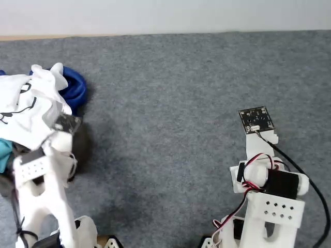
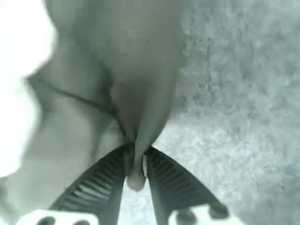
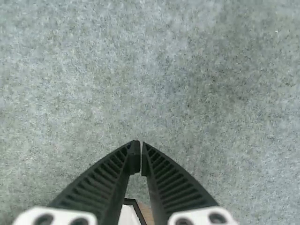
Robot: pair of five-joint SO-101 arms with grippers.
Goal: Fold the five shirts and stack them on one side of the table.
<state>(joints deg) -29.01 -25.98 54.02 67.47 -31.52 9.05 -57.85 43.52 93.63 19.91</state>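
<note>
A heap of shirts lies at the table's left edge: a white shirt (image 1: 23, 111) with black line print on top, a blue shirt (image 1: 75, 88) behind it, and a teal one (image 1: 4, 151) peeking out at the side. My left gripper (image 2: 135, 172) is shut on a fold of a dark grey-green shirt (image 2: 93, 93), pinched between the black fingers (image 2: 101, 183) and held above the grey mat. The left arm (image 1: 44, 170) stands right at the heap. My right gripper (image 3: 137, 159) is shut on nothing, over bare mat at the right side (image 1: 257, 121).
The grey mat (image 1: 170, 103) covers the table, with open room across the middle and far side. A pale wall edge (image 1: 155, 18) runs along the back. The right arm's cables (image 1: 289, 160) trail at the front right.
</note>
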